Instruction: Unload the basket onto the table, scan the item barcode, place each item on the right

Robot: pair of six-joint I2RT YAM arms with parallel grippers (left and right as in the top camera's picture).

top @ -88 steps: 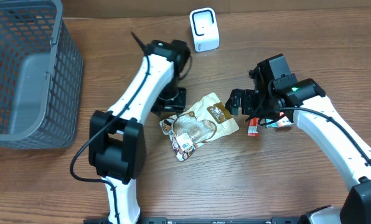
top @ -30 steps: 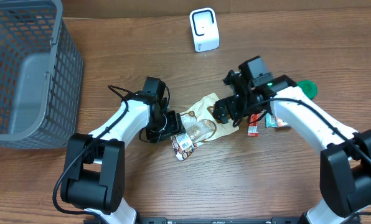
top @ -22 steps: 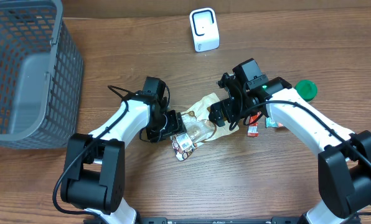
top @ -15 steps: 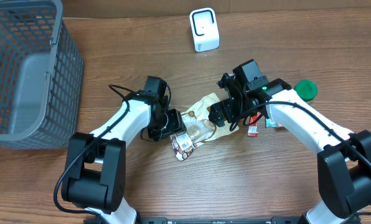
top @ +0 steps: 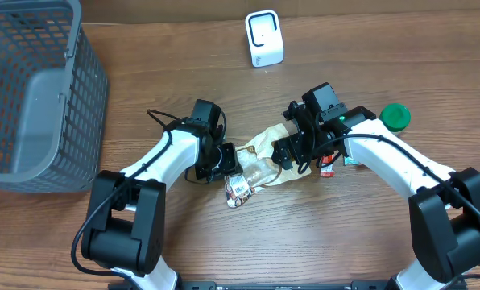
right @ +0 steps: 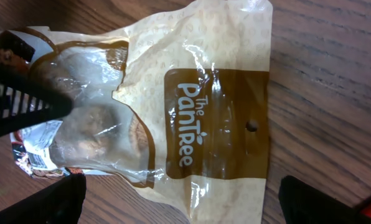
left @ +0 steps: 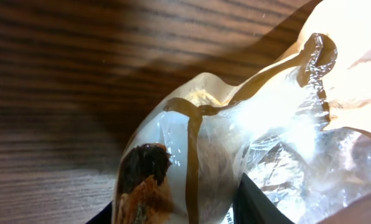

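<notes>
Snack bag (top: 262,159) between left gripper's (top: 228,161) tips, under right gripper (top: 290,153) (spread)

Lost the left end of the snack bag (top: 260,161) beneath the left end effector (top: 223,160) from overhead; could not tell whether gripped. Found the barcode label (top: 238,187) too small to read. Saw the basket (top: 31,97) cut off at the frame edge, red packets (top: 328,167) half hidden under the right arm (top: 393,157).

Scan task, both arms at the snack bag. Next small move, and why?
Probably close the left fingers on the edge of the snack bag before any lift. The left wrist view shows that edge between them, the bag lies on the table, and the right fingers stand wide open over its other end, gripping nothing.
</notes>
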